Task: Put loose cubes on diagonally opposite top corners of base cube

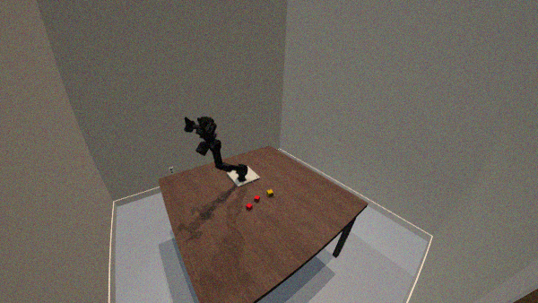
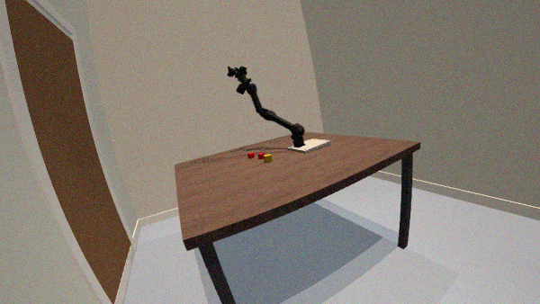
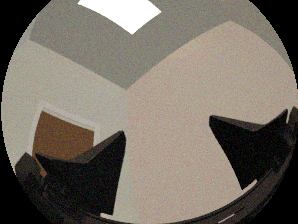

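High above the table, the gripper points up and away, jaws wide apart, nothing between them. On the tabletop, two red cubes sit close together, a yellow cube just beside them, near the arm's base plate.

The top view looks down from high and far off at an angle onto the table, facing a corner of the room; the exterior view stands lower, near table height and well back, facing the table with a brown door at its left; both share the whole table, the arm and the three cubes; the wrist view sits on the arm, just behind the gripper, and faces walls, ceiling and the same door.
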`<control>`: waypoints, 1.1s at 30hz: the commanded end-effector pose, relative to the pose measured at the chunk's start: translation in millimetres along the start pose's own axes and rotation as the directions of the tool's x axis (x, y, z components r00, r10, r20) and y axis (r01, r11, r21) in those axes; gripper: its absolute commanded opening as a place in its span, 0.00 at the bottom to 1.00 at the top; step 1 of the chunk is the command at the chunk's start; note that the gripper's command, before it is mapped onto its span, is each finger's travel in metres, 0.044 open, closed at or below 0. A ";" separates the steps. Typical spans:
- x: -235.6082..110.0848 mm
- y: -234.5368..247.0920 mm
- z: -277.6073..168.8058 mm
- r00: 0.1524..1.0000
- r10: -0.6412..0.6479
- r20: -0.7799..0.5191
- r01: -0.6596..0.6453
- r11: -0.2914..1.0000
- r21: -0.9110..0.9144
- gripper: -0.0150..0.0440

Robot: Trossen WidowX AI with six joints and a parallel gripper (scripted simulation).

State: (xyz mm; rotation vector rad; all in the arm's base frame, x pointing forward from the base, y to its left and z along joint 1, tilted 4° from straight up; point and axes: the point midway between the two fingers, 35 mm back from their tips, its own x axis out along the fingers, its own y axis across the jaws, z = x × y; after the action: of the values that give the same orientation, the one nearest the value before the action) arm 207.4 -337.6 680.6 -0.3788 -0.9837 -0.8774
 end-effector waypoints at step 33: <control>-92.6 -8.4 313.2 0.730 0.181 0.659 -0.352 0.926 0.135 0.70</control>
State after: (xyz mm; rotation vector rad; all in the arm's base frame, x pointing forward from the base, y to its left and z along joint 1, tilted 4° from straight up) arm 9.4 -136.5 764.8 -0.5614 -1.5855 -0.4320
